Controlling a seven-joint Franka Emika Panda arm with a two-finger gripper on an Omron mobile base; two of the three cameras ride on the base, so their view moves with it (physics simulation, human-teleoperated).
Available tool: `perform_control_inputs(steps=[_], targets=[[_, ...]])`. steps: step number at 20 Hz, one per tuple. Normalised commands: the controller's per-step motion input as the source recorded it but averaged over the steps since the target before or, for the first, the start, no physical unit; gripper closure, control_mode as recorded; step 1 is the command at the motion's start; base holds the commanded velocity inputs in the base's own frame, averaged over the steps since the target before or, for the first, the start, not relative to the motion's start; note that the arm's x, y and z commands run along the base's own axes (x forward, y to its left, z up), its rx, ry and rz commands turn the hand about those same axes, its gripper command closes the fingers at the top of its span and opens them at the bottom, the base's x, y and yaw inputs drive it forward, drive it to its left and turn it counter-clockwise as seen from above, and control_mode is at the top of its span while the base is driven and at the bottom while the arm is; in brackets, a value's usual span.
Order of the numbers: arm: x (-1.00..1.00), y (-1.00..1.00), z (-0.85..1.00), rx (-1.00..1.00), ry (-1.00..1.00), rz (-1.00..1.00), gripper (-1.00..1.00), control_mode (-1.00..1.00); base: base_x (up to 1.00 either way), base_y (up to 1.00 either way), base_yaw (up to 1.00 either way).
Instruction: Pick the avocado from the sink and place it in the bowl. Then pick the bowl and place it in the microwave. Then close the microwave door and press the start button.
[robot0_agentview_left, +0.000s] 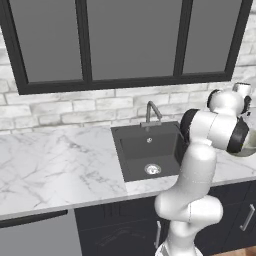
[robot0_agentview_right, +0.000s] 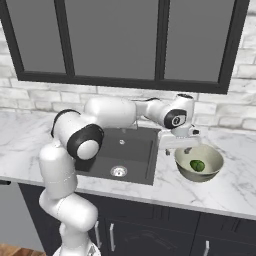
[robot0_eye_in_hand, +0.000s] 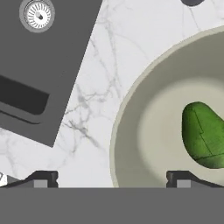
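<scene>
- The avocado (robot0_agentview_right: 197, 165) lies on the floor of the bowl (robot0_agentview_right: 210, 176); in the hand view the green fruit (robot0_eye_in_hand: 204, 135) sits toward the right of the cream inside, with the bowl's rim (robot0_eye_in_hand: 131, 98) curving past it
- The bowl stands on the marble counter (robot0_agentview_right: 235, 190), just beside the right edge of the sink (robot0_agentview_right: 102, 162)
- The gripper (robot0_agentview_right: 176, 149) hangs just over the bowl's left rim with its jaws spread wide, pinching nothing; its two dark fingertips (robot0_eye_in_hand: 42, 178) stand far apart, one above bare counter, the other above the bowl
- The sink's round silver drain (robot0_agentview_left: 152, 169) shows in the dark basin, with the curved faucet (robot0_agentview_left: 152, 112) behind it against the brick wall (robot0_agentview_left: 60, 107)
</scene>
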Motion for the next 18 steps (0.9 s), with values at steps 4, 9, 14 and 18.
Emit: perform_control_inputs(steps=[4,9,14,18], targets=[[0.02,0.00,-0.36,-0.07,-0.04,0.00,-1.00,-1.00,0.00,0.00,0.00],[0.23,-0.28,-0.12,-0.04,-0.09,0.00,-1.00,-1.00,0.00,0.00,0.00],[0.26,-0.49,0.00,0.00,-0.10,0.00,-1.00,-1.00,0.00,0.00,0.00],[0.11,-0.42,-0.19,0.00,-0.02,0.00,-1.00,-1.00,0.00,0.00,0.00]])
